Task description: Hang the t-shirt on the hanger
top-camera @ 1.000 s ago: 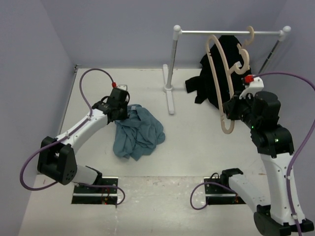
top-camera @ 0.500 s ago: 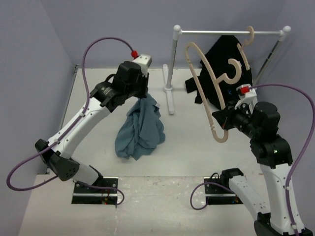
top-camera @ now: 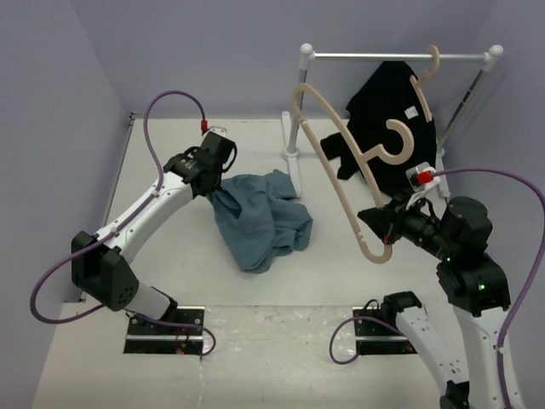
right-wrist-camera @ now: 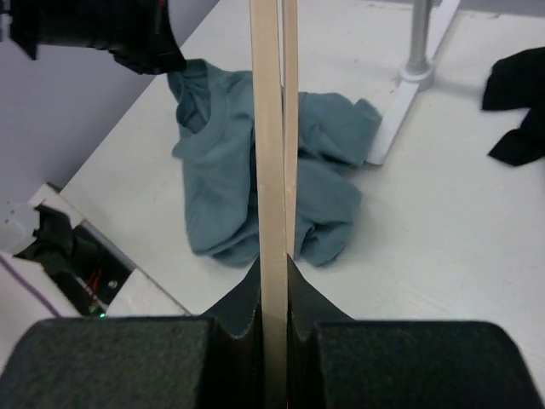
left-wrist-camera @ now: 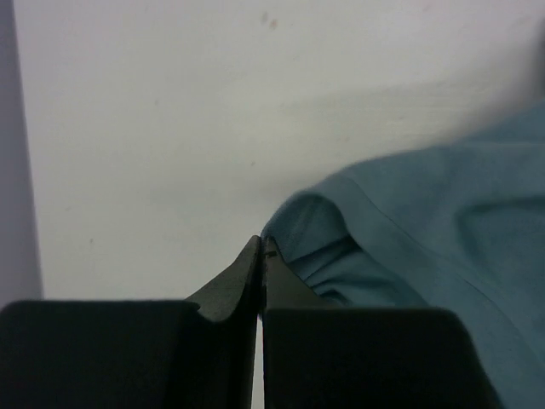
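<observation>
The slate-blue t-shirt [top-camera: 262, 223] lies crumpled on the white table, left of centre. Its upper left edge is pinched in my left gripper [top-camera: 213, 187], which is shut on the fabric. The left wrist view shows the closed jaws [left-wrist-camera: 262, 249] with a fold of the t-shirt [left-wrist-camera: 426, 239] at their tip. My right gripper [top-camera: 381, 228] is shut on the pale wooden hanger [top-camera: 336, 175] and holds it in the air, tilted, right of the shirt. In the right wrist view the hanger [right-wrist-camera: 271, 128] stands edge-on between the jaws [right-wrist-camera: 274, 271], over the t-shirt [right-wrist-camera: 223, 183].
A white clothes rack [top-camera: 304, 111] stands at the back, its foot [top-camera: 295, 175] running toward the shirt. A black garment [top-camera: 393, 102] on a second beige hanger [top-camera: 433, 61] hangs from its rail [top-camera: 400, 56]. Walls close the left and back sides.
My left gripper lifted the t-shirt, then came partway back down with it. The right arm swung the hanger left, toward the table's middle, and tilted it further.
</observation>
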Controlling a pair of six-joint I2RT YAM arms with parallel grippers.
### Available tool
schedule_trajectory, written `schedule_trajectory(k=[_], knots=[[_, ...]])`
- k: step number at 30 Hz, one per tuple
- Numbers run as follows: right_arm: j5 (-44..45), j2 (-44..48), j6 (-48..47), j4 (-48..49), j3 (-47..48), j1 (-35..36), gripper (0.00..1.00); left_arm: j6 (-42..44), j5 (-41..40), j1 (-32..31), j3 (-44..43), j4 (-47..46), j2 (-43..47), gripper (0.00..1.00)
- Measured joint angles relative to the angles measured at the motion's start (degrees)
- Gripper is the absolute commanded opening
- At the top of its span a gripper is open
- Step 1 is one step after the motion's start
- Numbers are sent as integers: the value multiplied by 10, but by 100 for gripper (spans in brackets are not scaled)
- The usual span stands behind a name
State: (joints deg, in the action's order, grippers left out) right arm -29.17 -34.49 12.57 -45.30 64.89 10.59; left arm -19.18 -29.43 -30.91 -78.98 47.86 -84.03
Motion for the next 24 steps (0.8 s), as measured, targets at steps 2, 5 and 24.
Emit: schedule_trajectory(k=[2, 5, 24], knots=[[-22, -2, 2, 1, -18, 15, 0, -9, -12, 16, 26, 14, -10, 0], [-48, -9, 3, -1, -44, 51, 0, -12, -12, 15, 12, 15, -10, 0], [70, -139, 50, 12, -95, 294, 0, 1, 83, 35, -138, -25, -45, 0]])
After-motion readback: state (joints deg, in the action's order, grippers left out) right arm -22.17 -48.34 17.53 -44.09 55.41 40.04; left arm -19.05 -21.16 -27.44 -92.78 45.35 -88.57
